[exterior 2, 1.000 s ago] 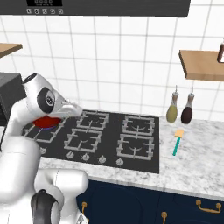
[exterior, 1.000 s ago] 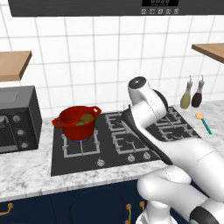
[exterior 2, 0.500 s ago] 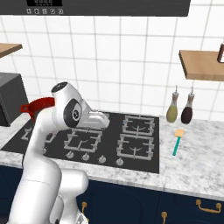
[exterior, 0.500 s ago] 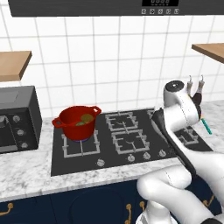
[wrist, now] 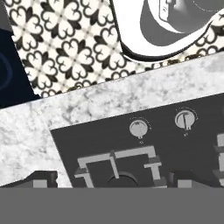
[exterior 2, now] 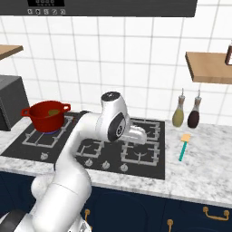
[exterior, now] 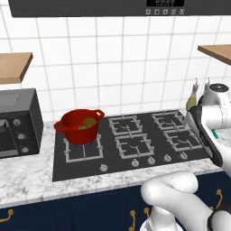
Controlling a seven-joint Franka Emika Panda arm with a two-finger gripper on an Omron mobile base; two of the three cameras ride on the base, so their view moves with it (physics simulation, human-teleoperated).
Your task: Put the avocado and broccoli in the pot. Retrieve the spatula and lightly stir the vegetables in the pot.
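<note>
The round bright red pot (exterior: 80, 126) (exterior 2: 45, 115) stands on the left burner of the black hob (exterior: 135, 144), holding a bright green lump (exterior: 82, 127) and an olive-yellow lump (exterior: 90, 121). The slim teal-handled spatula (exterior 2: 183, 146) with its yellow-orange head lies on the marble table (exterior 2: 204, 167) just right of the hob, in front of two glass bottles (exterior 2: 186, 113). The dark fingers (wrist: 43, 178) sit over the hob's right-hand burners; whether they are open or closed cannot be told.

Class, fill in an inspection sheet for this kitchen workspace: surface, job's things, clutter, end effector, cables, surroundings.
Surface: marble counter with black hob.
Job's things: red pot on the left burner, vegetables inside; spatula flat on the counter right of the hob.
Clutter: two bottles behind the spatula.
End effector: over the hob's right-hand burners; jaw state cannot be told.
Cables: nothing seen.
Surroundings: microwave, tiled wall, wooden shelf.
</note>
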